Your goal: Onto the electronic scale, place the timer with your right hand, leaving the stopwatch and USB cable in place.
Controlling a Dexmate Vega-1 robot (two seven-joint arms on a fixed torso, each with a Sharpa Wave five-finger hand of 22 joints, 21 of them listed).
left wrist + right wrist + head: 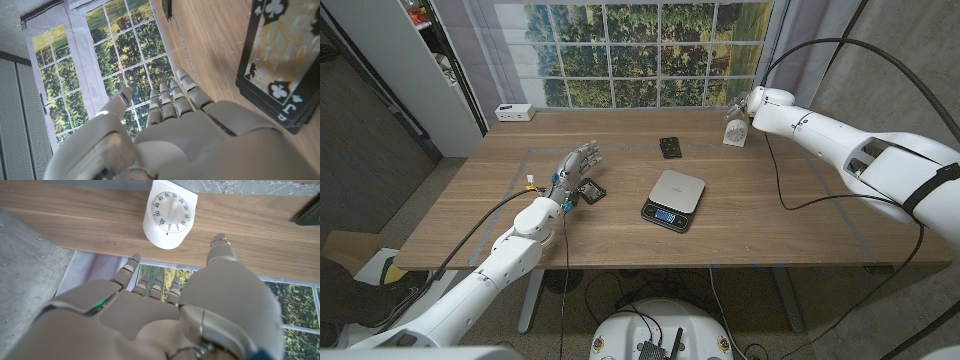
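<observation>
The timer [736, 131], white with a round dial, stands upright at the far right of the tabletop [770, 215]. In the right wrist view the timer [170, 216] shows its dial toward the camera. The right hand [744, 103] is raised just beside the timer on its far side; whether it touches cannot be told from the head view. In the right wrist view the right hand [165, 315] holds nothing, its fingers [220, 247] extended and apart, the tips short of the timer.

The electronic scale [674, 199] lies near the middle of the tabletop, silver platform up, display toward the near edge, nothing on it. A small black flat object [670, 147] lies beyond the scale, between it and the far edge.

The left hand [575, 166] is at the left of the scale, fingers straight and spread, holding nothing. Just beside it, on its near right, lies a small black square item [590, 192]. In the left wrist view the left hand [165, 135] is beside a black box printed with card symbols [285, 60].

A white box [514, 112] sits at the far left corner.
</observation>
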